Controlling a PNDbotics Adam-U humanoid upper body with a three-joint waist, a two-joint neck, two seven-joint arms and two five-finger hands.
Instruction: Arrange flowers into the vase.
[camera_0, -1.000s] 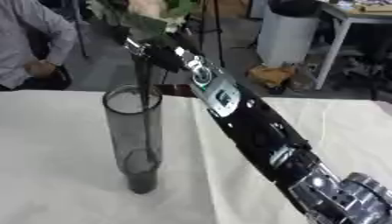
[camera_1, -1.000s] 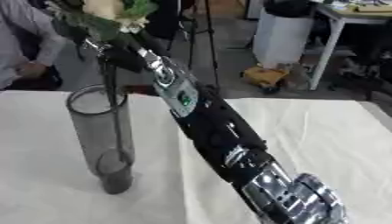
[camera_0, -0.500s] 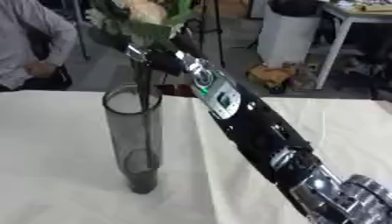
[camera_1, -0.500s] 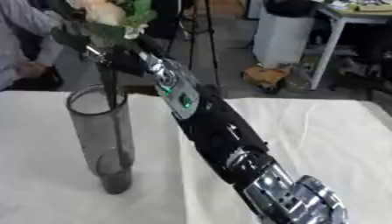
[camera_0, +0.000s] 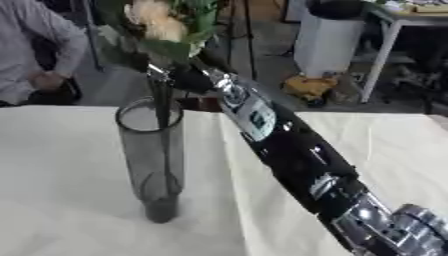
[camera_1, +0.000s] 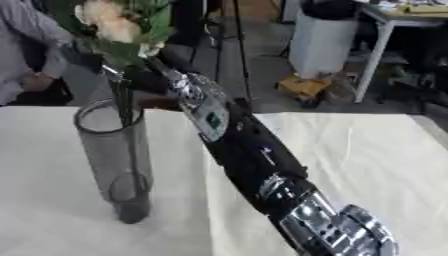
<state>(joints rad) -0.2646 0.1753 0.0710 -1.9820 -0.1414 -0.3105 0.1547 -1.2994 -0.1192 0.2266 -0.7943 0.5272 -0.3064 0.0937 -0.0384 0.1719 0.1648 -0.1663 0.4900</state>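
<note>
Flower (camera_0: 162, 22) handling comes first: it looks light, with a thin stem (camera_0: 162, 107) that I judge can bend or snap, and a soft cream head with green leaves that would crush easily. The good place to take hold is on the stem just under the leaves, above the rim of the vase (camera_0: 156, 160), never on the head.

That vase is a tall, dark, see-through cylinder, standing upright on the white desk (camera_0: 61, 200). It looks smooth and narrow at its foot, so I think a side push from the stem or the arm could tip it. The lower part of the stem is already inside the vase, reaching down toward the bottom, while the head and leaves are well above the rim.

Only one arm shows, the right one. It comes from the lower right corner and stretches long and almost straight, diagonally up toward the top of the vase. The right hand (camera_0: 179, 77) is just above and behind the rim, right under the leaves. The fingers seem to be closed on the stem there, but the leaves and blur hide them, so I cannot tell how far they are curled. The left hand shows in no view.
</note>
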